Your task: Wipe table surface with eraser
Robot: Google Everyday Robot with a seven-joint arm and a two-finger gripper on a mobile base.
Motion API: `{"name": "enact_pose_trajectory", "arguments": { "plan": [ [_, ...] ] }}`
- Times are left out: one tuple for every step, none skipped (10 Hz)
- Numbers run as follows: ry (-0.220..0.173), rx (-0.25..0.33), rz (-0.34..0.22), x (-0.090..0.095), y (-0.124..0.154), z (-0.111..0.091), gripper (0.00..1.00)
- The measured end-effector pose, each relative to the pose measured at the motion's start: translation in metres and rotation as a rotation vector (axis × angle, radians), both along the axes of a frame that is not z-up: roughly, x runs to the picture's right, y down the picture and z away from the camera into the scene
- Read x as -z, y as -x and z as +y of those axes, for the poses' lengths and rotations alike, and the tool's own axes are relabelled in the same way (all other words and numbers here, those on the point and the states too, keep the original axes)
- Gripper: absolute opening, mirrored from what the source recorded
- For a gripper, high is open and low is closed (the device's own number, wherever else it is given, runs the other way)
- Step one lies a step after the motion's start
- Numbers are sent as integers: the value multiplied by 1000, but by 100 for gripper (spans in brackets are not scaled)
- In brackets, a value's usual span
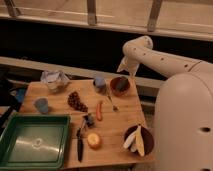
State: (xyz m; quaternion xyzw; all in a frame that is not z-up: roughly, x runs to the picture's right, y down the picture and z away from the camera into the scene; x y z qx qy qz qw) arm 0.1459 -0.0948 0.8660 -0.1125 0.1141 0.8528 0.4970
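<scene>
Wooden table surface (118,120): 1 eraser (121,84), gripper (124,73) seemingly above.

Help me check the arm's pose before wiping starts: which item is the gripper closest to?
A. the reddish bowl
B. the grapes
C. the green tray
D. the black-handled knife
A: the gripper hangs by the far edge of the table surface, right next to the reddish bowl, well away from the other three.
</scene>
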Motion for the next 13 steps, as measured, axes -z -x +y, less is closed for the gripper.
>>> {"name": "enact_pose_trajectory", "arguments": {
  "plan": [
    [6, 1, -12, -11, 0, 2, 65],
    [12, -3, -24, -23, -1, 4, 65],
    [11, -6, -29, -35, -3, 5, 65],
    [9, -6, -32, -42, -4, 6, 65],
    [8, -6, -37, -51, -4, 6, 65],
    [10, -5, -41, -58, -3, 7, 65],
    [16, -11, -46, -66, 0, 10, 65],
    [19, -24, -49, -72, -1, 14, 65],
    [25, -46, -51, -79, -3, 19, 65],
    [27, -69, -51, -83, -6, 22, 65],
    [30, -92, -55, -88, -5, 24, 65],
    [31, -110, -58, -91, -6, 25, 65],
    [30, -138, -64, -95, -9, 26, 65]
  ]
}}
